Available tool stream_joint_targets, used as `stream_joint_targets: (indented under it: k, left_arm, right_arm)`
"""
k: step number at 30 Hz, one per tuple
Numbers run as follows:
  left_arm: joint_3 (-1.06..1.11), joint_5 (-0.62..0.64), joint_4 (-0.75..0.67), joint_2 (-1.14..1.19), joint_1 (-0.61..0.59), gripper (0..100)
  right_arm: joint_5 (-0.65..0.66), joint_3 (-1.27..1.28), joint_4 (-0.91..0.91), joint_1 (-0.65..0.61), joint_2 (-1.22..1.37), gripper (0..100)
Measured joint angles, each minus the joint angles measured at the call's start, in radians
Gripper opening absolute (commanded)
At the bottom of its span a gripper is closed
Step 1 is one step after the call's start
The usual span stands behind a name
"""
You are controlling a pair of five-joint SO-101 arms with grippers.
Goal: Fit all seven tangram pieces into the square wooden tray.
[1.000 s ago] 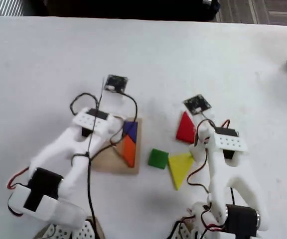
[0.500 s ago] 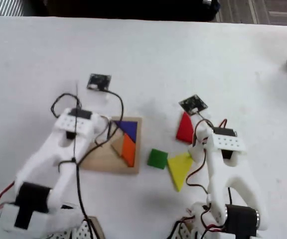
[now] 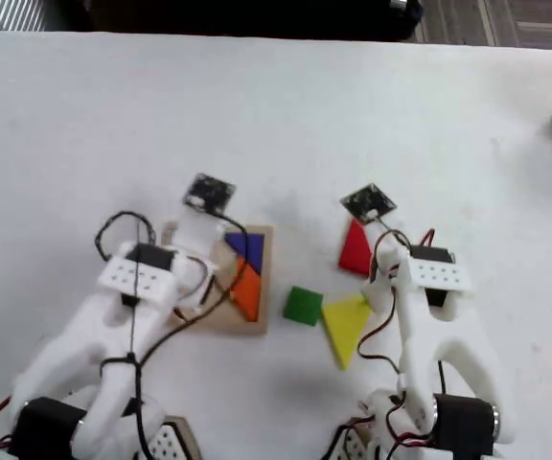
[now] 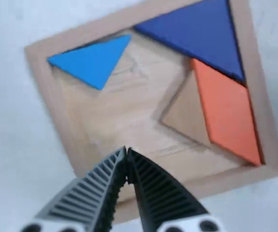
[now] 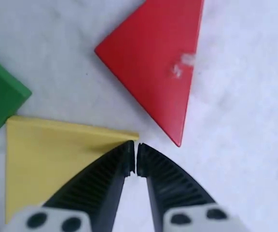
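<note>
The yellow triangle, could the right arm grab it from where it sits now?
Probably yes. The right gripper hangs at the edge of the yellow triangle, with nothing between them; it is shut and must open first.

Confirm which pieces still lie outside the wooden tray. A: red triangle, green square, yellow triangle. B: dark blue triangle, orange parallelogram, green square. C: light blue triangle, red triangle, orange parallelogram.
A: the red triangle, green square and yellow triangle lie on the white table beside the wooden tray, while the dark blue triangle, orange parallelogram and light blue triangle sit inside it.
</note>
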Motion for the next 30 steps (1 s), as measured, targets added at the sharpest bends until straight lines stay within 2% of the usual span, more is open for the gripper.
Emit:
stream_joint_targets:
  k: [2,7,18,30]
  left_arm:
    - [0.002,-0.035,0.02,0.0,0.038,2]
    - [-0.003,-0.006,0.017,0.058,0.066,2]
    - [-0.242,0.044,0.054,0.345,0.167,2]
    - [-0.258,0.089,0.052,0.358,0.173,2]
  right_arm:
    - [0.0,0.0,0.0,0.0,0.0,1.7]
    - [0.003,0.0,0.0,0.0,-0.002,1.7]
    - [0.008,0.0,0.0,0.0,-0.002,1.7]
    - [0.008,0.0,0.0,0.0,-0.002,1.7]
